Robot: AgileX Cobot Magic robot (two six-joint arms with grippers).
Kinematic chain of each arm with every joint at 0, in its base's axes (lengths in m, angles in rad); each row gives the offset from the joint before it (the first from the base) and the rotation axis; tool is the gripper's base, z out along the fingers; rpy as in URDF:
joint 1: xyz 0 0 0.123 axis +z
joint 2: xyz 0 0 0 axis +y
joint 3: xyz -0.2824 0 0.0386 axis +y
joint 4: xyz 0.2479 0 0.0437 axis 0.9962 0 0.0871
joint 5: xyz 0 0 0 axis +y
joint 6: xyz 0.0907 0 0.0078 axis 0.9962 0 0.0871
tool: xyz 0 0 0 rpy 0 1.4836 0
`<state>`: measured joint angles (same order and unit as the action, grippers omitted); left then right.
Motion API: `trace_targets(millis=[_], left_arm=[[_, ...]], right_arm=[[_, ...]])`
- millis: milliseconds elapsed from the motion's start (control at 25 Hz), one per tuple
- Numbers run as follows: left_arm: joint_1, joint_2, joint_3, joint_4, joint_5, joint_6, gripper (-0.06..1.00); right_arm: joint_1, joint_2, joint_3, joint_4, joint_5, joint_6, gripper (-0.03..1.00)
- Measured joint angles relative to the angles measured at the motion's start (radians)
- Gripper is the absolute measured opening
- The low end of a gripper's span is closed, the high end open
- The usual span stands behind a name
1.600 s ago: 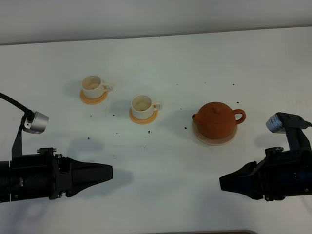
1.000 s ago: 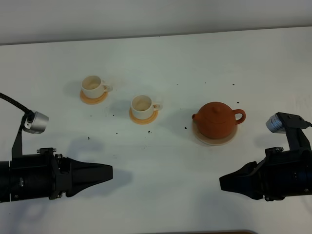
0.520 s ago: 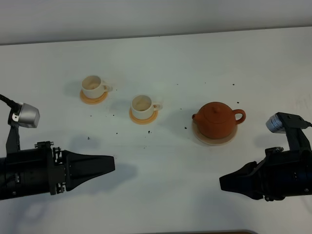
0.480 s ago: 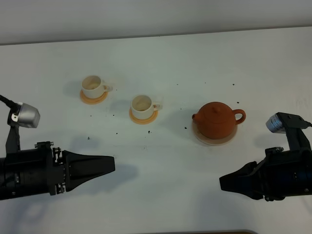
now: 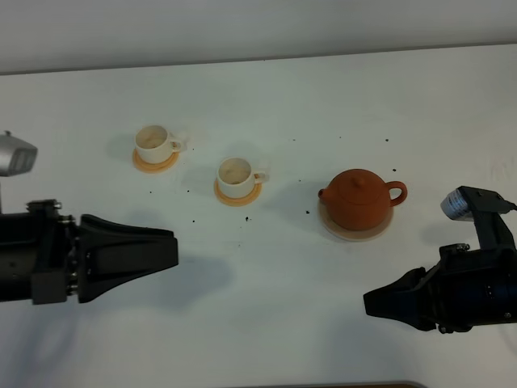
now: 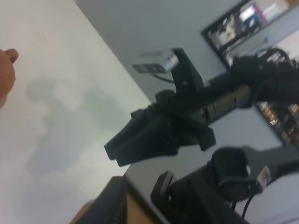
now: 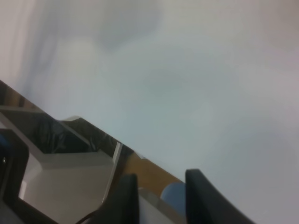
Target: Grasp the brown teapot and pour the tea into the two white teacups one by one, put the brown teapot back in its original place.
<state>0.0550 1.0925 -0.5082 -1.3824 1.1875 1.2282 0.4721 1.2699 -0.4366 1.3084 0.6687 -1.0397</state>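
Observation:
The brown teapot point(image 5: 359, 200) stands upright on the pale beige saucer point(image 5: 355, 234), its original place, at centre right; its edge shows in the left wrist view point(image 6: 3, 77). The two white teacups point(image 5: 153, 143) point(image 5: 235, 173) each sit on a small orange coaster, left of the teapot. My right gripper point(image 5: 370, 305) point(image 7: 161, 175) hovers near the table's front edge, well short of the teapot, open with nothing between its fingers. Over the table's left side is my left gripper point(image 5: 171, 249), far from the cups. How its jaws stand is not visible.
Small dark specks are scattered on the white table point(image 5: 275, 267) around the cups and teapot. The table's front edge and the floor below show in the right wrist view. The left wrist view looks across at the right arm point(image 6: 159, 137).
The left arm has risen, its gripper now looming larger and blunter. Right arm, teapot and cups have not moved.

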Motion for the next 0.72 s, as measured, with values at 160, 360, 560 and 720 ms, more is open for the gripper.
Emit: trace_targets(millis=[160, 360, 560, 720], left_arm=[[0.0, -0.125, -0.123, 0.217, -0.009, -0.223, 0.26], [0.0, -0.318, -0.198, 0.565, -0.082, -0.538, 0.26], [0.0, -0.498, -0.203, 0.935, -0.084, -0.848, 0.26], [0.0, -0.603, -0.203, 1.191, -0.039, -1.049, 0.25]], right_arm=[[0.0, 0.0, 0.0, 0.001, 0.004, 0.018, 0.24], [0.0, 0.0, 0.0, 0.003, -0.014, 0.022, 0.24], [0.0, 0.0, 0.0, 0.003, -0.043, -0.008, 0.24], [0.0, 0.0, 0.0, 0.003, -0.066, -0.013, 0.24]])
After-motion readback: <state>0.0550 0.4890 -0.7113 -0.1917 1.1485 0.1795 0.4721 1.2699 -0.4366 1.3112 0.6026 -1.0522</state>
